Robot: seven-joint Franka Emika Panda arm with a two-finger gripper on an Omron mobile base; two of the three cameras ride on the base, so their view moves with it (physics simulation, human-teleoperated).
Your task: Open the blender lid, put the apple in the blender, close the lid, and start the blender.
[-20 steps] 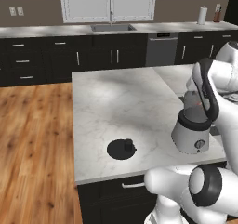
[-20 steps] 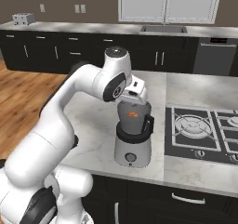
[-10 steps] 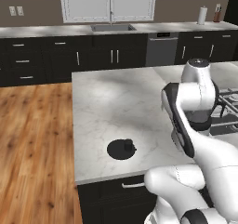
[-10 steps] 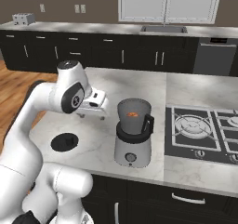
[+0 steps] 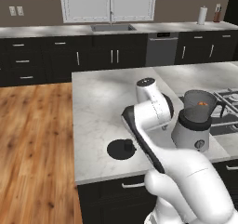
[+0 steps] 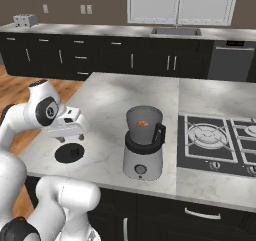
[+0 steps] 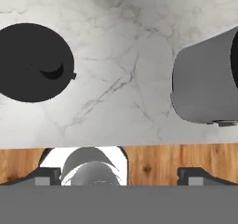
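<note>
The blender (image 6: 143, 152) stands near the island's front edge, its jar open at the top. The apple (image 6: 142, 123) lies inside the jar and also shows as an orange spot, the apple (image 5: 202, 103). The blender lid (image 6: 69, 153) lies flat on the marble, left of the blender and apart from it. My gripper (image 6: 67, 135) hangs high between the lid and the blender, open and empty. In the hand view the lid (image 7: 35, 62) is at upper left, the blender's grey base (image 7: 204, 79) at right, and my gripper (image 7: 121, 175) holds nothing between its spread fingertips (image 7: 46, 174).
A cooktop (image 6: 220, 140) sits right of the blender. The island's front edge (image 5: 111, 177) runs just beyond the lid (image 5: 122, 149), with wooden floor (image 5: 32, 139) to the left. My own arm (image 5: 148, 121) crosses between the lid and the blender (image 5: 195, 123).
The arm swung from above the blender jar leftward to between the blender and the lid. The gripper stayed open; the apple stayed in the jar.
</note>
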